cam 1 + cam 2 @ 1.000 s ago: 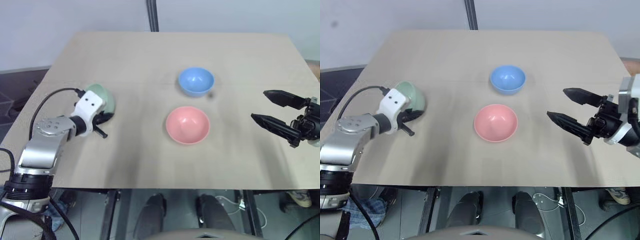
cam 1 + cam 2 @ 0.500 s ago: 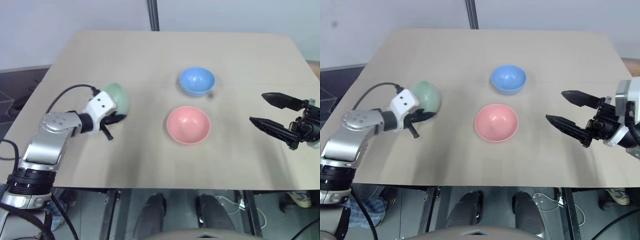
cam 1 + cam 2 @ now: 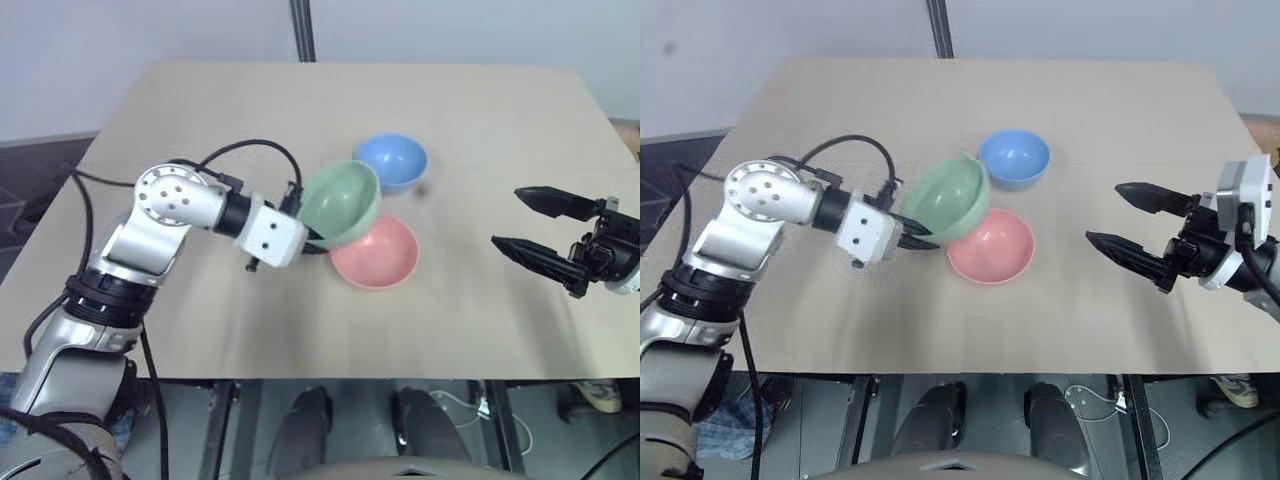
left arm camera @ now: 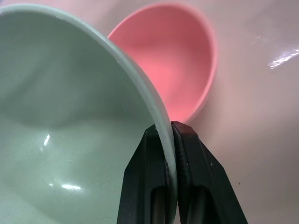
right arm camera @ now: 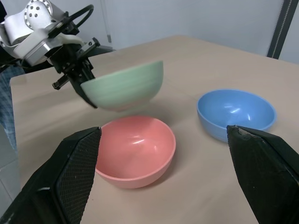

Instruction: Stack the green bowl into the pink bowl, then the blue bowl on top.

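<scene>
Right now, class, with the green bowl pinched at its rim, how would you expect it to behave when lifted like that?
The green bowl probably is stiff and light: the left gripper carries it by the rim alone above the pink bowl without visible sagging. Its smooth glossy wall suggests it could slip or swing in so narrow a pinch.

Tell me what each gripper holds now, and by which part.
The left gripper pinches the green bowl by its rim; the right gripper holds nothing.
</scene>
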Controlling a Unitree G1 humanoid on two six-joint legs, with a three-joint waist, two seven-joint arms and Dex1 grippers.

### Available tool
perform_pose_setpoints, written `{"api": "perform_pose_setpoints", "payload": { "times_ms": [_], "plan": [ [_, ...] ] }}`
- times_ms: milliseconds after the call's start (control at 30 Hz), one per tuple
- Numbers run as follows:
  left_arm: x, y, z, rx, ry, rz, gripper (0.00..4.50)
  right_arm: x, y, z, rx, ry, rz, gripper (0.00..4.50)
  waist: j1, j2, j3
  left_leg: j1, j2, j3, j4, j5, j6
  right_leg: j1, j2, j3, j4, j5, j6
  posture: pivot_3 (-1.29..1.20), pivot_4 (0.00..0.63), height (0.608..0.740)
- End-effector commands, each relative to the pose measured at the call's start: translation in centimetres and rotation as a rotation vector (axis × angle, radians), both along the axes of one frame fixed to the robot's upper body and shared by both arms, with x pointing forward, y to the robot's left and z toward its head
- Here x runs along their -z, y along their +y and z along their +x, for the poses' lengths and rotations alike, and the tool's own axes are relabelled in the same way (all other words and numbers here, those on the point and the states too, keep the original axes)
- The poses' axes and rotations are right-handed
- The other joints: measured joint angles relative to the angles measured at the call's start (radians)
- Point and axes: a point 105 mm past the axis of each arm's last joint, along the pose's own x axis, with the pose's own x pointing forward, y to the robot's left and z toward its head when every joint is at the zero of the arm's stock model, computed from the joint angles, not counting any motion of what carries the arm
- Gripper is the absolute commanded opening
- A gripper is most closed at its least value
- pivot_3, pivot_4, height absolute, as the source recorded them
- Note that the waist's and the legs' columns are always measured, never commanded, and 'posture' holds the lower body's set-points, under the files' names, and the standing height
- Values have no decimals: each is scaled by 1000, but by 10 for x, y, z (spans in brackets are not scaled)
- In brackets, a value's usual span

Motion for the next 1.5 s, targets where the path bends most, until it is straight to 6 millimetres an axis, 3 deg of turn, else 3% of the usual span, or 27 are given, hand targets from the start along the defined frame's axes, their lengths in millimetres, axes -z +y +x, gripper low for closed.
{"api": "perform_pose_setpoints", "payload": {
  "times_ms": [33, 200, 233, 267, 333, 367, 500, 667, 833, 967, 1100, 1200, 1333, 1500],
  "plan": [
    [-2, -18, 2, 134, -122, 23, 44, -7, 2, -3, -12, -49, -10, 4500, 1, 0, 0, 0, 0, 0, 0, 0, 0, 0, 0, 0, 0, 0, 0, 0, 150, 740],
    [2, -27, 4, 206, -156, 25, 44, -7, 3, -4, -4, -56, -7, 4500, -3, 0, 0, -1, 0, 0, 3, 0, 0, 0, 1, 0, 1, 0, 0, 0, 150, 740],
    [2, -25, 5, 207, -143, 29, 618, -7, 1, -4, 1, -56, -9, 4500, -3, 0, 0, -1, 0, -1, 3, 0, 0, 0, 1, 0, 1, 0, 0, 0, 150, 740],
    [1, -24, 5, 209, -129, 30, 785, -7, 0, -4, 5, -55, -10, 4500, -2, 0, 0, 0, 0, -1, 3, 0, 0, 0, 1, 0, 1, 0, 0, 0, 150, 740],
    [2, -21, 2, 211, -93, 35, 1689, -6, -1, -4, 9, -55, -12, 4500, -1, 0, 0, -1, 0, -1, 3, 0, 0, 0, 1, 0, 2, 0, 0, 0, 150, 740],
    [1, -21, 0, 220, -85, 25, 1856, -6, -1, -4, 10, -55, -13, 4500, -2, 0, 0, -1, 0, -1, 3, 0, 0, 0, 1, 0, 2, 0, 0, 0, 150, 740],
    [-6, -21, 1, 188, -80, -31, 3608, -5, -3, -3, 12, -54, -14, 4500, -1, 0, 0, -1, 0, -1, 4, 0, 0, 0, 1, 0, 2, 0, 0, 0, 150, 740],
    [-23, -16, 3, 106, -16, -149, 3608, -3, -4, -2, 11, -50, -21, 4500, -2, 0, 0, -1, 0, -2, 5, 0, 0, 0, 1, 0, 4, 0, 0, 0, 150, 740],
    [-50, -5, 9, -50, 108, -386, 3608, -2, -4, 0, 8, -50, -26, 4500, -2, 0, 0, -1, 0, -2, 8, 0, 0, 0, 1, 0, 7, 0, 0, 0, 150, 740],
    [-64, 21, 21, -228, 150, -553, 3608, 1, -3, 2, 5, -43, -32, 4500, -4, 0, 0, 1, 0, -2, 10, 0, 0, 0, 1, 0, 10, 0, 1, 0, 150, 740],
    [-54, 60, 33, -457, 146, -613, 3608, 5, -4, 9, 22, -25, -54, 4500, 2, -1, 1, 2, 1, -1, 10, 0, 0, 0, 2, 1, 13, 0, 0, 0, 150, 740],
    [-55, 101, 35, -720, 245, -811, 3608, 16, -8, 24, 75, 19, -107, 4500, -4, 0, 1, 1, 0, -3, 12, 0, 0, 0, 1, -1, 13, 0, 0, 0, 150, 740],
    [-61, 113, 14, -752, 326, -937, 3608, 20, -5, 45, 113, 26, -163, 4500, -14, -1, 2, 1, 1, -1, 10, 0, 0, -2, 2, 1, 13, 0, 0, 0, 150, 740],
    [-54, 134, 7, -870, 326, -977, 3608, 42, -12, 101, 273, 71, -299, 4500, -13, -1, 2, 3, 1, -1, 11, 0, 0, -1, 1, 1, 14, 0, 0, 0, 150, 740]
  ]
}}
